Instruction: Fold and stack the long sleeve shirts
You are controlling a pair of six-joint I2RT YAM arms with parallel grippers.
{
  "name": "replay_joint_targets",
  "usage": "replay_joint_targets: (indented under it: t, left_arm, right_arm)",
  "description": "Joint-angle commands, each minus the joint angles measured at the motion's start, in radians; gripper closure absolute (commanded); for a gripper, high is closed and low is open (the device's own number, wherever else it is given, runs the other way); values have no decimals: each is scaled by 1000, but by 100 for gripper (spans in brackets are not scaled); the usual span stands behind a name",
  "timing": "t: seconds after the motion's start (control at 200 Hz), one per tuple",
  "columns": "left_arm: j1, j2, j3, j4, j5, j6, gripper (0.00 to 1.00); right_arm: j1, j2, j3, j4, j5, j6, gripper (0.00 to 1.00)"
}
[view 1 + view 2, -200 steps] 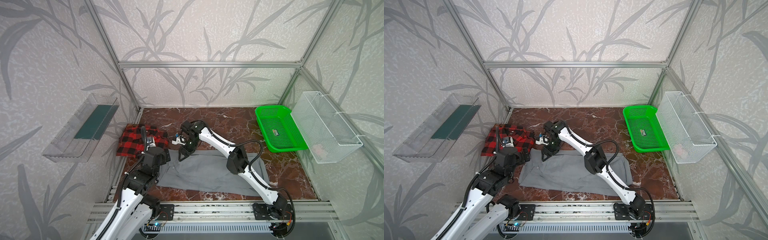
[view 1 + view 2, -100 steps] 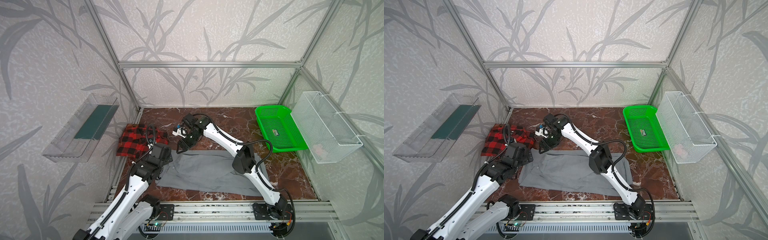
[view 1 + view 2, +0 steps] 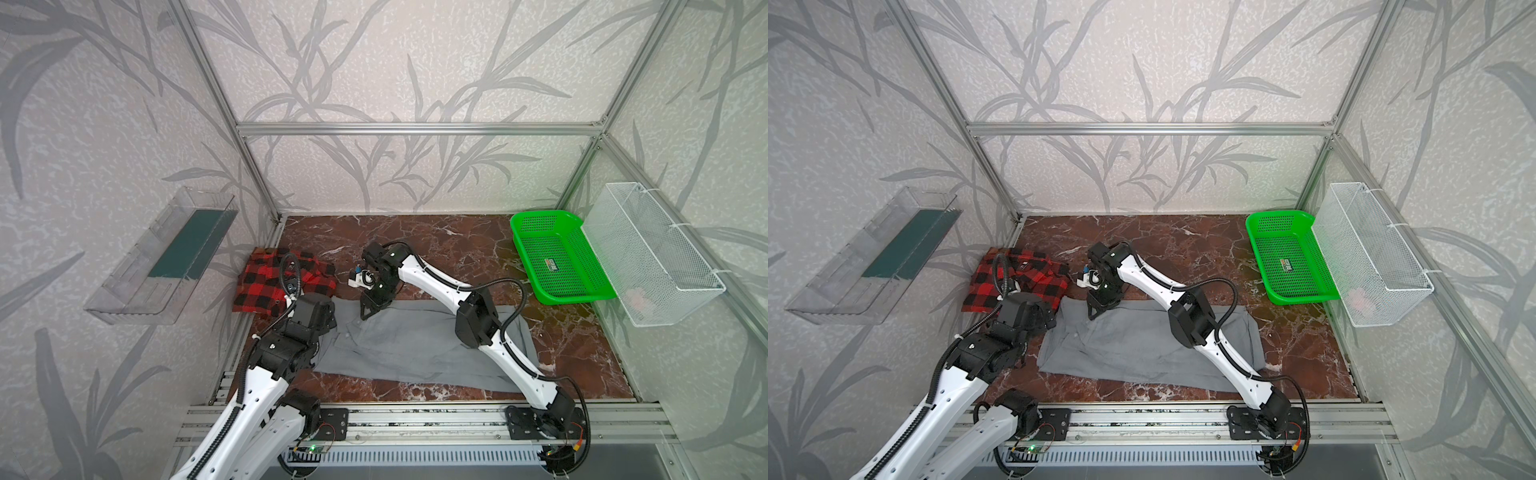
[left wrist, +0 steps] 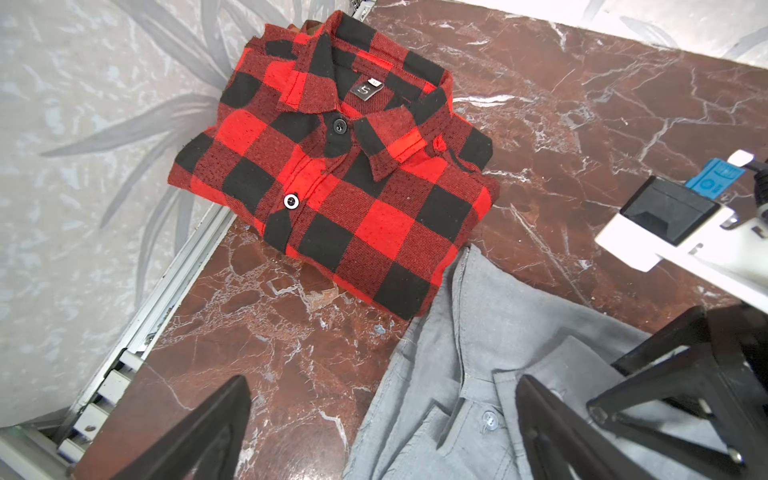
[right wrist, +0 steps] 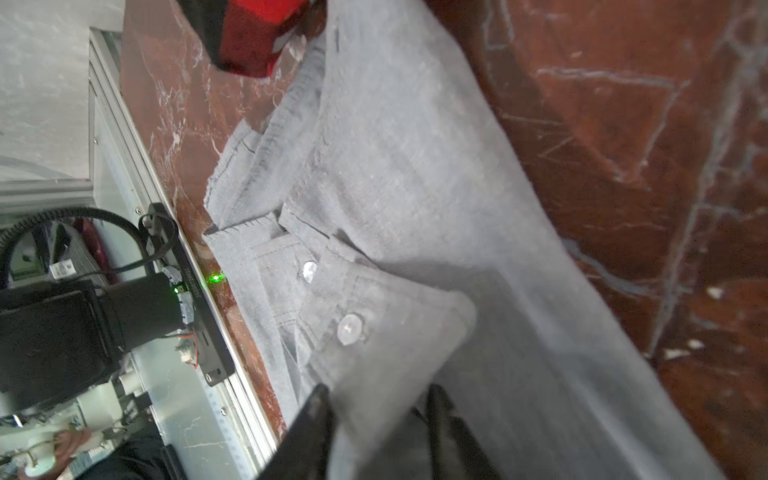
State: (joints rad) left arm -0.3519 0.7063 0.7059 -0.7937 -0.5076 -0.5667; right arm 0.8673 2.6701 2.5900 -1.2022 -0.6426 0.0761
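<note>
White arm links (image 3: 432,282), black joint housings (image 3: 476,320), ribbed black cables (image 3: 283,272); left tool (image 4: 382,380) black, angular fingers (image 4: 552,419).

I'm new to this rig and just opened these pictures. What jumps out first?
The red-and-black plaid shirt, folded at the table's far left, catches the eye first. Beside it a gray shirt lies spread across the middle, the right gripper closing on a fold near its collar. A bright green basket sits far right.
</note>
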Motion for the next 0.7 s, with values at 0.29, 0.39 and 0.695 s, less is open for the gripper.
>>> replay_joint_targets:
  t: [0.29,0.39,0.695]
  left_arm:
    - [8,-31,21,-33,-82,9,1]
    - [8,-31,21,-35,-82,6,1]
    - [8,5,24,-41,-71,-3,1]
  right_arm:
    - [53,-161,-171,134,-348,-162,100]
    - [53,-126,-150,132,-324,-148,100]
    - [40,68,121,-1,-168,-103,77]
